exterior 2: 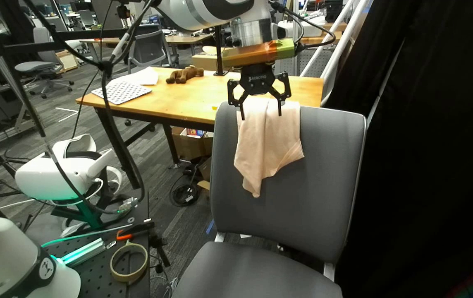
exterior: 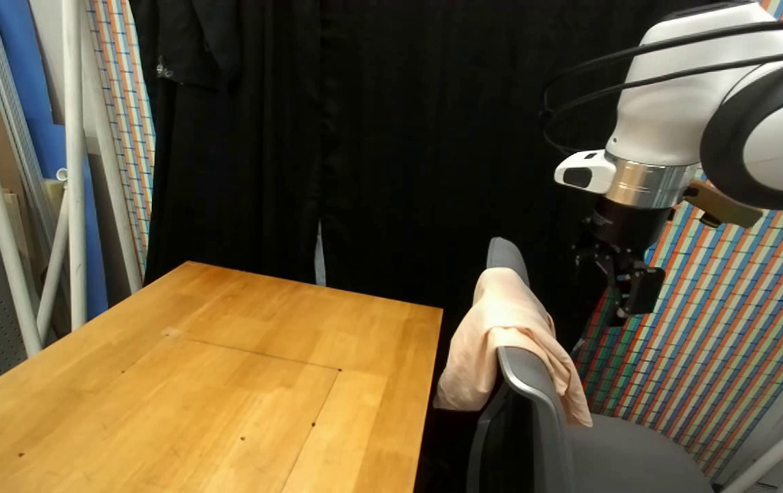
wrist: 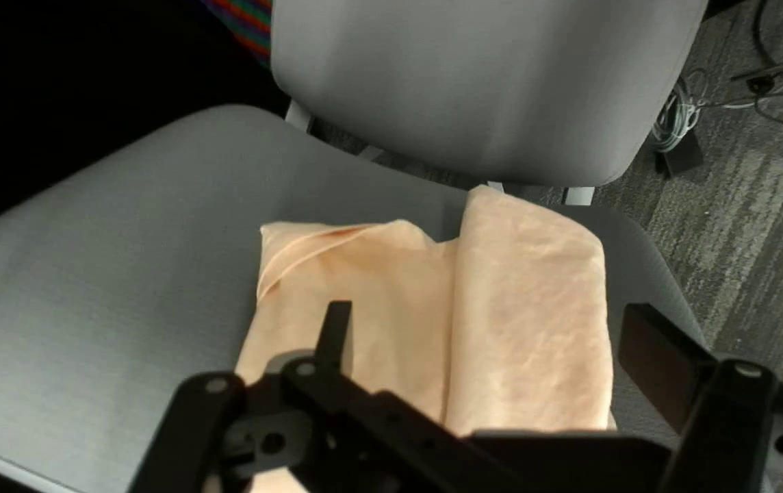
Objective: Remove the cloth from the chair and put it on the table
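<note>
My gripper (exterior 2: 261, 116) has its fingers spread apart, on the seat side of the chair (exterior 2: 327, 178) and near its back. The cloth (exterior 2: 267, 145) drapes over the top of that back, hanging down both faces, just beside the table (exterior: 227, 404).

Claw (exterior 2: 261, 116), black body: brand name "ROBOTIQ" (exterior 2: 259, 78) in pale capitals after a small logo (exterior 2: 249, 78), in an exterior view. White robot-arm housing (exterior 2: 9, 256): round dark badge (exterior 2: 47, 268) with pale emblem.
</note>
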Controlling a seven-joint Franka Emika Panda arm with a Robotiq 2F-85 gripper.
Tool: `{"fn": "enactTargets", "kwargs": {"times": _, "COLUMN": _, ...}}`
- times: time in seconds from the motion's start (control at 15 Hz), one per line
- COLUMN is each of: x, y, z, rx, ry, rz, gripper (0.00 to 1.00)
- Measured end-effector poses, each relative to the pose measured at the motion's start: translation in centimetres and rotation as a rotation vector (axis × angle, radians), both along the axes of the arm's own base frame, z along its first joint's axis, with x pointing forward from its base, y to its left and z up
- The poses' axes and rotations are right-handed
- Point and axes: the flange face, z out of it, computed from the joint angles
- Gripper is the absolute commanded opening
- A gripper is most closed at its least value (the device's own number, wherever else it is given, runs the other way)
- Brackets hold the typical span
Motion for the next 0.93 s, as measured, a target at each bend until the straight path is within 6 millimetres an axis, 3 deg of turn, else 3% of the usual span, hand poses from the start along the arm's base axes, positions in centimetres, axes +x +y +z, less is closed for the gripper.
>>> {"fn": "enactTargets", "kwargs": {"times": 0.6, "x": 2.9, "y": 6.8, "z": -3.5, "rx": -0.008, "ry": -0.119, "rz": 0.332, "gripper": 1.00}}
{"fn": "enactTargets", "kwargs": {"times": 0.67, "x": 3.1, "y": 7.1, "z": -3.7, "rx": 0.010, "ry": -0.108, "rz": 0.356, "gripper": 0.75}}
{"fn": "enactTargets", "kwargs": {"times": 0.73, "x": 3.5, "y": 6.9, "z": -3.8, "rx": 0.033, "ry": -0.094, "rz": 0.370, "gripper": 0.73}}
{"fn": "enactTargets", "kwargs": {"times": 0.93, "x": 4.9, "y": 5.1, "z": -4.5, "rx": 0.118, "ry": -0.031, "rz": 0.395, "gripper": 0.51}}
